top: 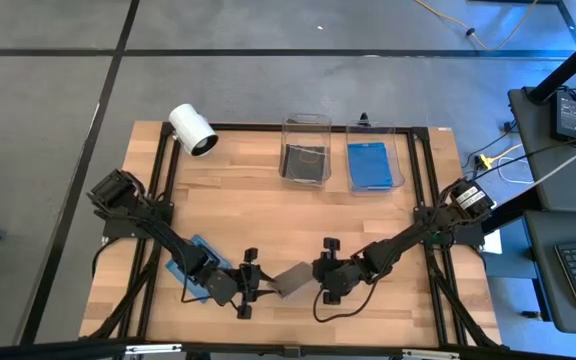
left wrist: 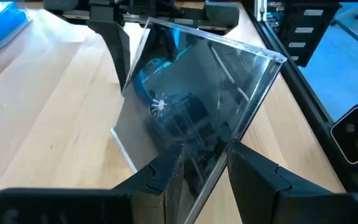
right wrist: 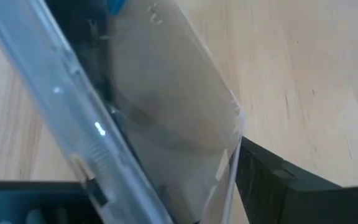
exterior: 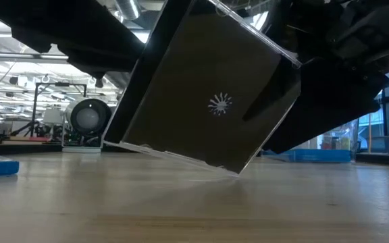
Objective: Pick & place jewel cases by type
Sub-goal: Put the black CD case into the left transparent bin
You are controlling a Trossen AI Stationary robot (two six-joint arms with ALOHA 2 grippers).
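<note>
left tool (top: 251,283): clamped on dark jewel case (top: 290,281) | right tool (top: 320,277): gripping the same case's opposite edge | case: tilted above bench (top: 268,215)

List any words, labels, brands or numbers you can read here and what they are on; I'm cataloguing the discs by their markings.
No text can be read in any view.
Dark case held between the two claws: only a white starburst hub mark, no lettering.
Blue case in the right bin: no legible label.
Dark case in the left bin: a faint mark, too small to read.
White camera: no visible writing.
</note>
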